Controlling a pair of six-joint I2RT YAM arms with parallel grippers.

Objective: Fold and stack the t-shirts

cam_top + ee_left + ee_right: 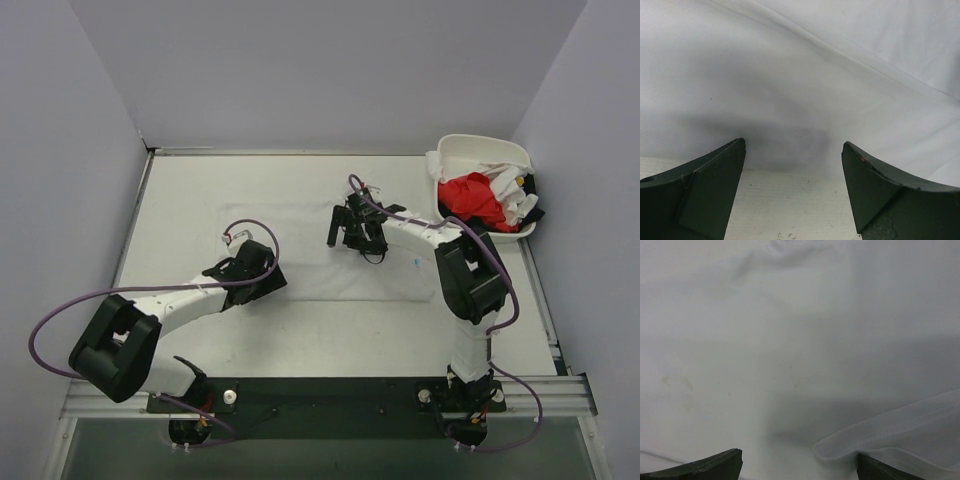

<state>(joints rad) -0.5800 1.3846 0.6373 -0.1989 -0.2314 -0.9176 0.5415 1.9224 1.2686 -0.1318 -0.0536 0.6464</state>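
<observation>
A: Where does the white t-shirt (310, 250) lie?
B: It is spread flat on the middle of the counter (340, 340), with a small blue label (417, 263) near its right edge. The red t-shirt (472, 197) sits bunched in the tub (480, 145) at the far right corner, with more white cloth (512, 188) beside it.
A: And the left pincer (272, 282)?
B: It is low over the shirt's near left part. Its wrist view shows the fingers (710, 185) apart — the cloth's near edge runs between them, with bare counter beneath.
A: The right pincer (338, 228)?
B: It is over the shirt's middle, pointing left, fingers also apart and holding nothing — a hem (900, 427) curls just beside one finger (870, 471).
</observation>
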